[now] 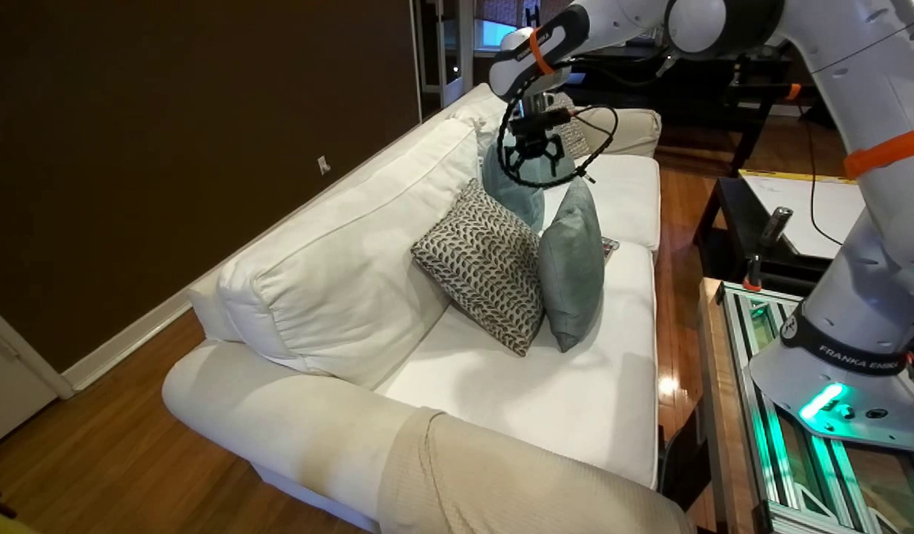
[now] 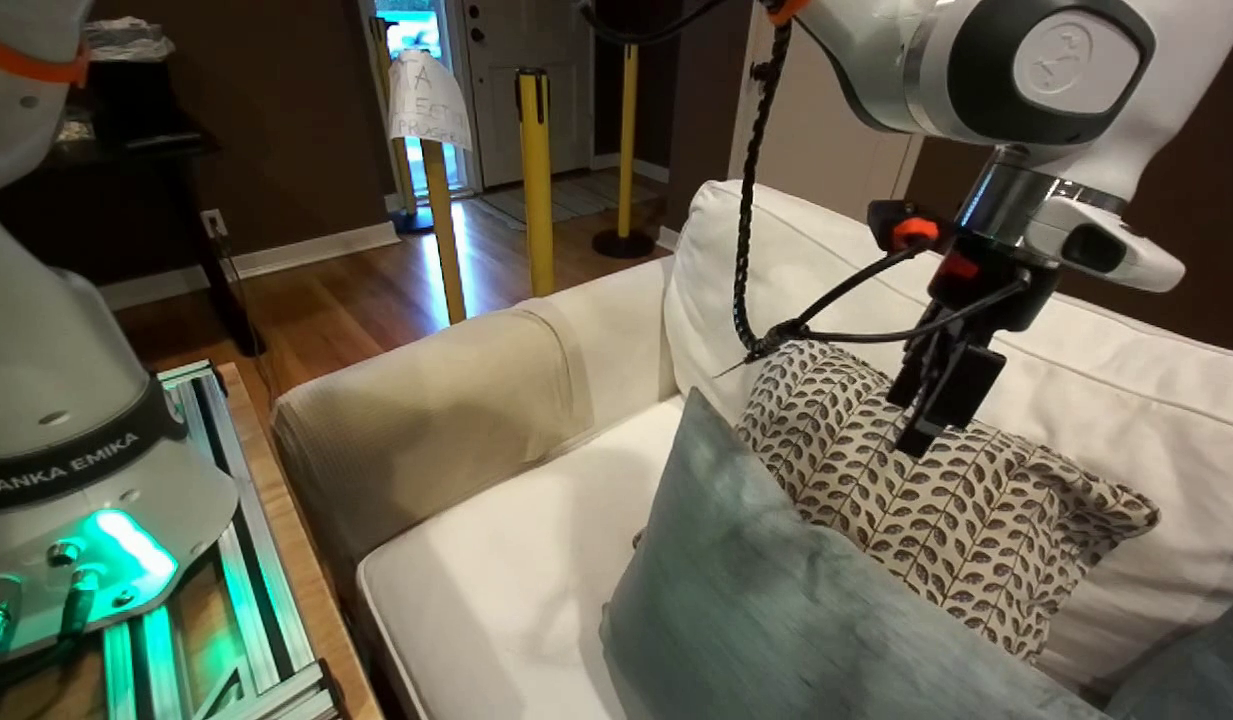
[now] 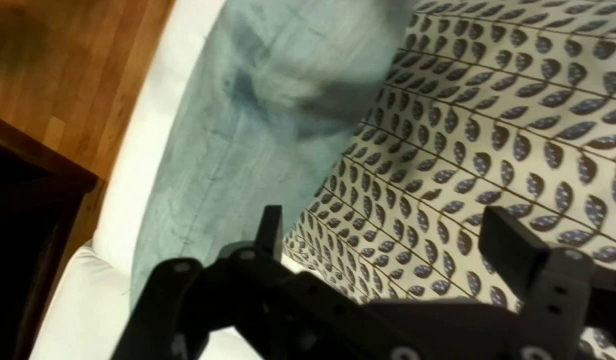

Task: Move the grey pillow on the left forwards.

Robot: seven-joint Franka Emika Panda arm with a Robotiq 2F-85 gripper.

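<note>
Pillow in grey point(image 1: 573, 267), seemingly at reach stage, grip not yet made; next move likely calls for shifting over its top edge, closing on fabric, drawing it forwards. Plain grey-blue cloth, plump, softly creased; stands on edge on sofa seat point(image 1: 553, 408), just in front of leaf-patterned pillow point(image 2: 956, 500). Above leaf-patterned pillow: end effector point(image 3: 387, 230), spread apart, holding nothing. Farther along: bluer pillow point(image 1: 517, 199).

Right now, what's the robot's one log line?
black two-fingered gripper: open, empty | plain grey-blue fabric pillow: standing on white fabric sofa, in front of square cream leaf-patterned fabric pillow
</note>
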